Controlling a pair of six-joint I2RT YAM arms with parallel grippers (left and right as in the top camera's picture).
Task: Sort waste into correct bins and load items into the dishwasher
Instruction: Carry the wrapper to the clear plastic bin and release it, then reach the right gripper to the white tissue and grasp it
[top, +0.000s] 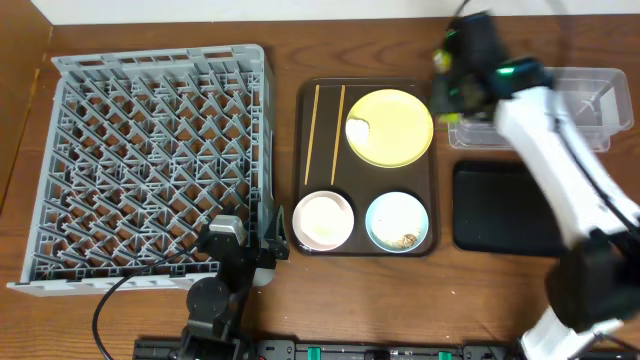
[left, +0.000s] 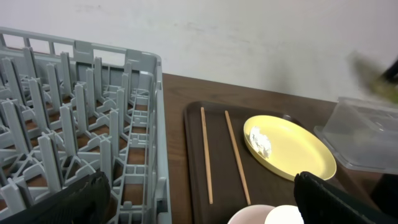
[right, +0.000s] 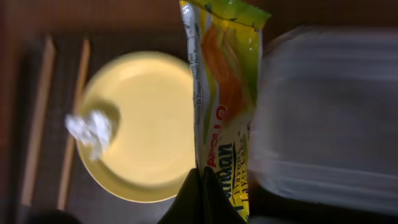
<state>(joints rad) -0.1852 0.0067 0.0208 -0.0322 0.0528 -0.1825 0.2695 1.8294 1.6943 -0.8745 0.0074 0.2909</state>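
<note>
The wrapper (right: 221, 93) is pinched by the right gripper (right: 200, 186) just beside the tub (right: 323, 124). Released here, it may be dropped outside the tub. The left gripper (left: 199, 202) is spread.

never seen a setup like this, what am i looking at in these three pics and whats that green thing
Two robot arms work at a table. One picture looks down from above; the other two come from a camera on each wrist. On the table: a grey dish rack, a brown tray carrying two chopsticks, a yellow plate with a paper scrap, a white bowl and a blue bowl with crumbs; plus a clear tub and a black tray. The green thing is a printed wrapper, pinched in the right arm's fingers near that tub. The left arm's fingers are open and empty.
</note>
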